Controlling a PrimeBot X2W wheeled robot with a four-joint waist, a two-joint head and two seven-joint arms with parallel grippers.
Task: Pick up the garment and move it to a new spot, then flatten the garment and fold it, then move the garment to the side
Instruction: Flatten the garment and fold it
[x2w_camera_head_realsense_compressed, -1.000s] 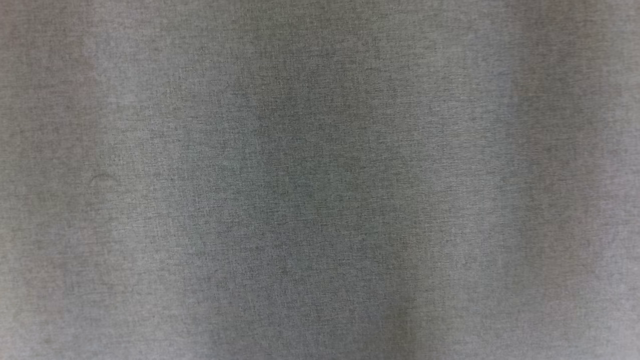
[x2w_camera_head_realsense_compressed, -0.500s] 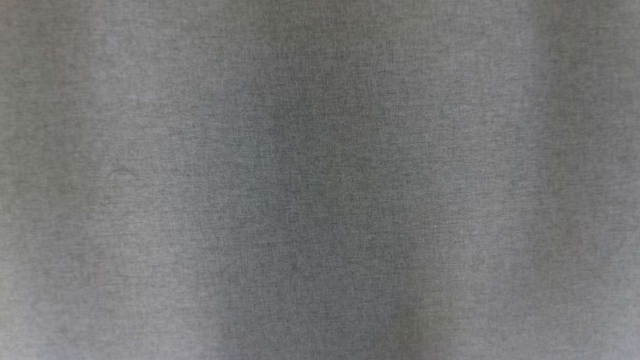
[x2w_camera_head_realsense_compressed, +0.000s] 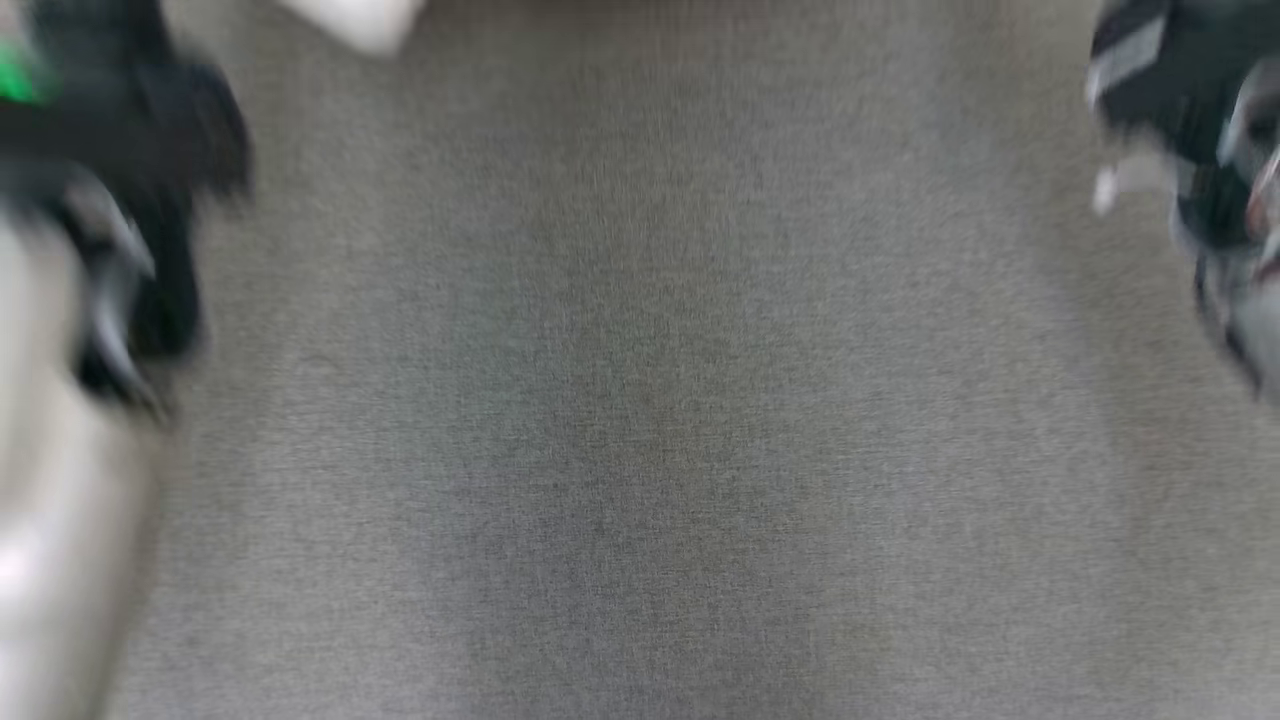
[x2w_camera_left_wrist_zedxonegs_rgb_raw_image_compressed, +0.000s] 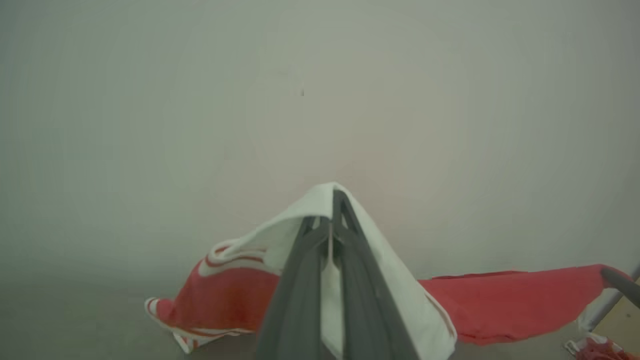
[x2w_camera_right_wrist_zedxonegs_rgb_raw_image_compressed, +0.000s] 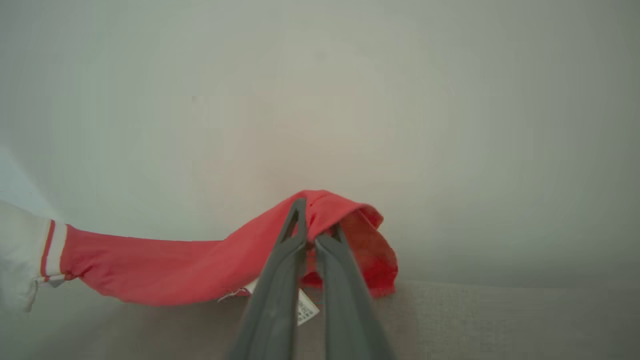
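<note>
Above grey surface, left and right jaws both tight on red-and-white garment.

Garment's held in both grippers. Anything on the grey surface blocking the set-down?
Nothing visible. The left gripper and right gripper are shut on the garment, and the grey surface in the blurred head view carries no obstacle.

A grey woven cloth surface spans the middle of the head view, blurred and darker toward the centre. In the left wrist view it is a dim band along the bottom edge. There the striped end of a red and white fabric garment touches it at lower left, and a small red and white scrap sits in the lower right corner.
</note>
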